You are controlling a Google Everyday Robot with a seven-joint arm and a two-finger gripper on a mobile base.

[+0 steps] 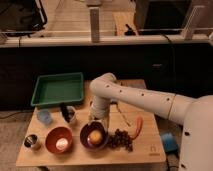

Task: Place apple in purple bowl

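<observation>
The purple bowl (pixel 85 136) stands near the table's front edge, right of the orange-red bowl (pixel 52 137). The orange-yellow apple (pixel 96 138) sits inside the purple bowl. My gripper (pixel 97 125) hangs straight down from the white arm (pixel 130 97), just over the bowl's back rim and close above the apple. I cannot tell whether it touches the apple.
The orange-red bowl holds a pale whitish round object (pixel 61 144). A bunch of dark grapes (pixel 120 139) and an orange carrot (pixel 137 126) lie right of the purple bowl. A green tray (pixel 58 89) stands at the back left, with a blue cup (pixel 44 116), a metal cup (pixel 32 141) and a black-and-white object (pixel 67 114) nearby.
</observation>
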